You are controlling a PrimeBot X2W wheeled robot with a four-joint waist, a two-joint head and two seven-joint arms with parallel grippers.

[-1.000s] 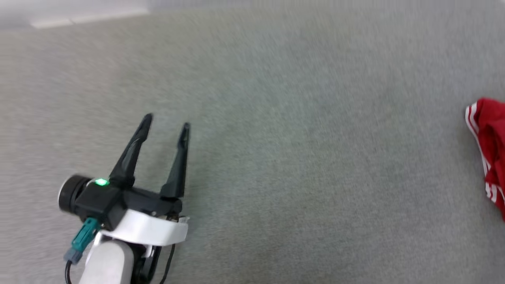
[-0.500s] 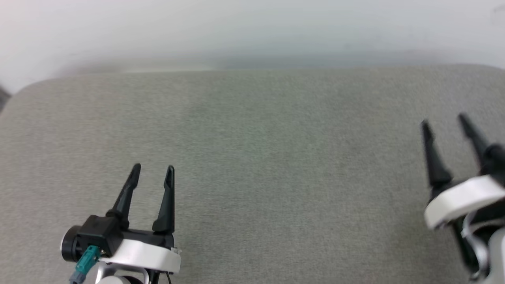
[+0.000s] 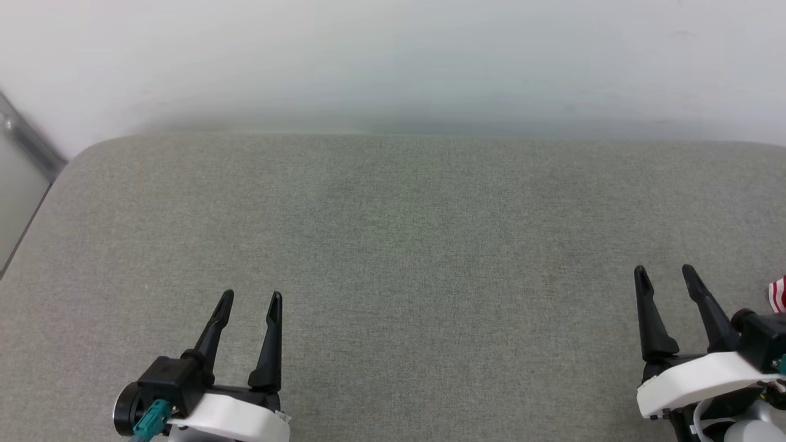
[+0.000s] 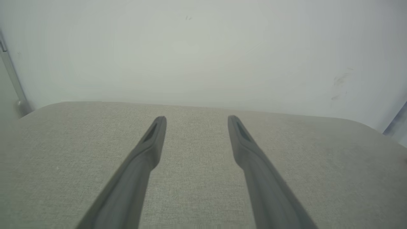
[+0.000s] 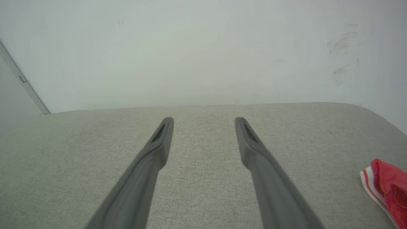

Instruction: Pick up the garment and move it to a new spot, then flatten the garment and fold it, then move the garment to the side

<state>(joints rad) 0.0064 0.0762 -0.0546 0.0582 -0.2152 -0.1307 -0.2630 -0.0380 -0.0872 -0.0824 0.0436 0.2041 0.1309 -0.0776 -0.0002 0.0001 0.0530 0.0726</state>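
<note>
Two arms reach forward side by side over the grey cushion (image 3: 393,245). The left gripper (image 3: 252,296) and right gripper (image 3: 664,270) are both spread apart and empty. The red white-striped garment (image 5: 386,187) lies just right of the right gripper.

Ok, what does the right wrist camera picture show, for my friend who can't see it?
The right gripper is open, reaching out over a grey fabric surface. A corner of the red garment with white stripes lies at the lower right edge, apart from the gripper. A pale wall stands behind.
</note>
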